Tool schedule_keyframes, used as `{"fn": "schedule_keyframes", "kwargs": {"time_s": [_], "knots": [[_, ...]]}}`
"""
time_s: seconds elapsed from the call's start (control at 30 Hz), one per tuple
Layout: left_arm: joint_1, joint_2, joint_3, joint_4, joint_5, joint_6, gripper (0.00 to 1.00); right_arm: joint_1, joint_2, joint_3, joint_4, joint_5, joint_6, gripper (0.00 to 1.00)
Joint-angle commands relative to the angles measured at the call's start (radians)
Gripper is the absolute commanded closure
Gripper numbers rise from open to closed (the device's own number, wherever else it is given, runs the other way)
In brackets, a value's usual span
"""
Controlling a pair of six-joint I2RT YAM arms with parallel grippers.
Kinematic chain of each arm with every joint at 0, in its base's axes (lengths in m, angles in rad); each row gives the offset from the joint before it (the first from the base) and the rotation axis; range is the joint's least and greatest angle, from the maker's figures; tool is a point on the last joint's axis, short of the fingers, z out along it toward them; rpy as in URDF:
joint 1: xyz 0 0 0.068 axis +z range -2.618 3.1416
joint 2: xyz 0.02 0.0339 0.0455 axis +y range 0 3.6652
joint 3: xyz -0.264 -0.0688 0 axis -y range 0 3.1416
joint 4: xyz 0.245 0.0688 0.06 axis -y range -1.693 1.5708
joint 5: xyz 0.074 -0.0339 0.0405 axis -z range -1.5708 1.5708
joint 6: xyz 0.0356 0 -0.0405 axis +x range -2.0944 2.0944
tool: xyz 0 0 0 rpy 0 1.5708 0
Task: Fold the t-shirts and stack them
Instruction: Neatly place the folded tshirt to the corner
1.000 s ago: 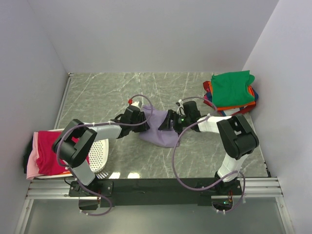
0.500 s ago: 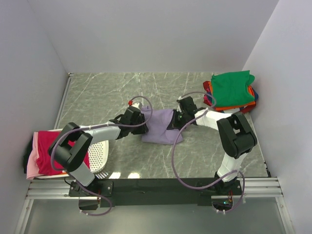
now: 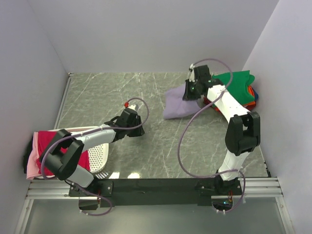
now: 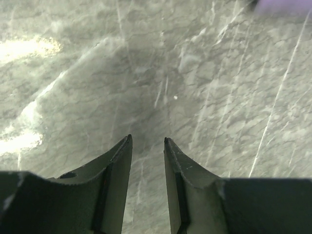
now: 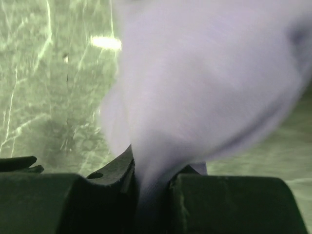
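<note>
The lavender t-shirt (image 3: 176, 102) hangs folded from my right gripper (image 3: 188, 92), which is shut on its edge; in the right wrist view the cloth (image 5: 204, 73) bunches between the jaws of that gripper (image 5: 151, 170). It is held just left of a stack of folded t-shirts (image 3: 233, 88) with a green one on top, at the back right. My left gripper (image 3: 139, 127) is open over bare table at mid-left, with nothing between its fingers (image 4: 147, 140). A corner of the lavender shirt (image 4: 282, 5) shows far ahead of it.
A white perforated basket (image 3: 100, 152) stands at the near left edge, with a magenta-red shirt (image 3: 48, 148) and a pink one (image 3: 31, 169) draped over its left side. Grey walls close in the marble table on three sides.
My right gripper shut on the lavender shirt and carried it from the table's middle back and right, towards the stack. The left gripper stayed near its place and is now apart from the shirt.
</note>
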Motion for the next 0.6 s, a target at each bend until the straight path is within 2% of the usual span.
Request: {"fn": "schedule_keyframes", "kwargs": {"time_s": [0.0,0.13,0.37,0.5,0.57], "knots": [[0.006,-0.006,-0.01,0.007,-0.004,0.016,0.62,-0.047,0.03,0.177,-0.12,0.03,-0.119,1.0],[0.01,-0.006,-0.022,0.01,-0.004,0.018,0.62,-0.108,0.064,0.314,-0.219,0.025,-0.197,1.0],[0.015,0.012,-0.028,0.016,0.005,0.016,0.62,-0.226,0.087,0.524,-0.294,-0.007,-0.336,1.0],[0.015,0.028,-0.021,0.012,0.01,0.018,0.62,-0.259,0.18,0.789,-0.407,-0.024,-0.387,1.0],[0.015,0.031,-0.018,0.009,0.007,0.015,0.62,-0.309,0.208,0.869,-0.443,-0.034,-0.398,1.0]]}}
